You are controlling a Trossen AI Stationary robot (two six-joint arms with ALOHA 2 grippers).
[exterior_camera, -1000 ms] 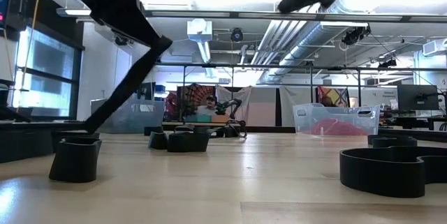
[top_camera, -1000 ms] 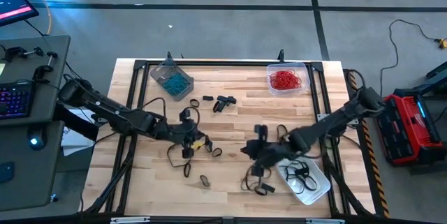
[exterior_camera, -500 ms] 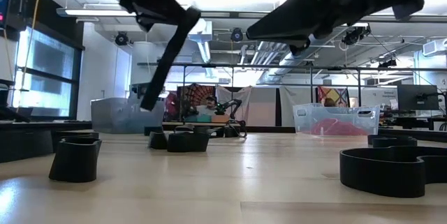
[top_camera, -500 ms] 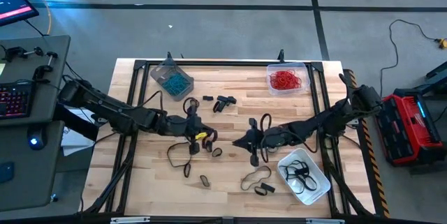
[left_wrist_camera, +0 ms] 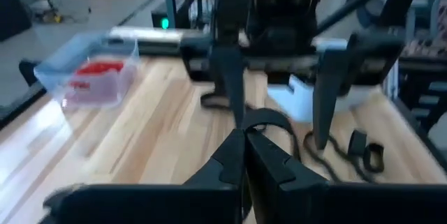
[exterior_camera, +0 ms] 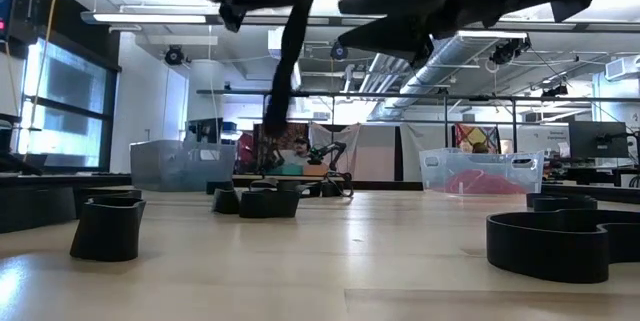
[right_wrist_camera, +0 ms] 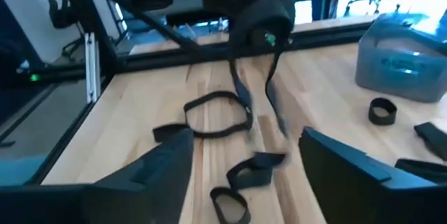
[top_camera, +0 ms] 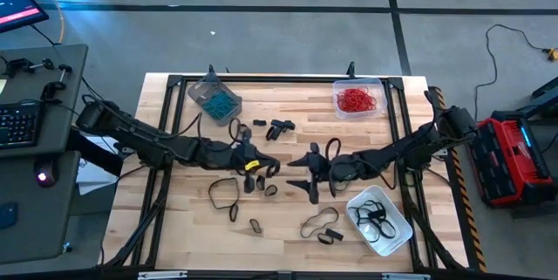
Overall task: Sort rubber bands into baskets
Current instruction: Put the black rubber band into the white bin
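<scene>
Wooden tabletop (top_camera: 288,219), mid-span: my left gripper (top_camera: 250,167) is clamped on a black rubber band (exterior_camera: 288,61), dangling limp. Right gripper (top_camera: 302,173) spread, facing it. Light, floppy; I'd pinch the hanging loop's lower end.

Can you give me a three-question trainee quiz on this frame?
1. True or false: the right gripper is open.
2. What does the left gripper hold? A) a black band B) a red band C) nothing
3. Fill in: the red bands lie in the basket at the table's far ____ corner.

Key: 1 true; 2 A; 3 right.
</scene>
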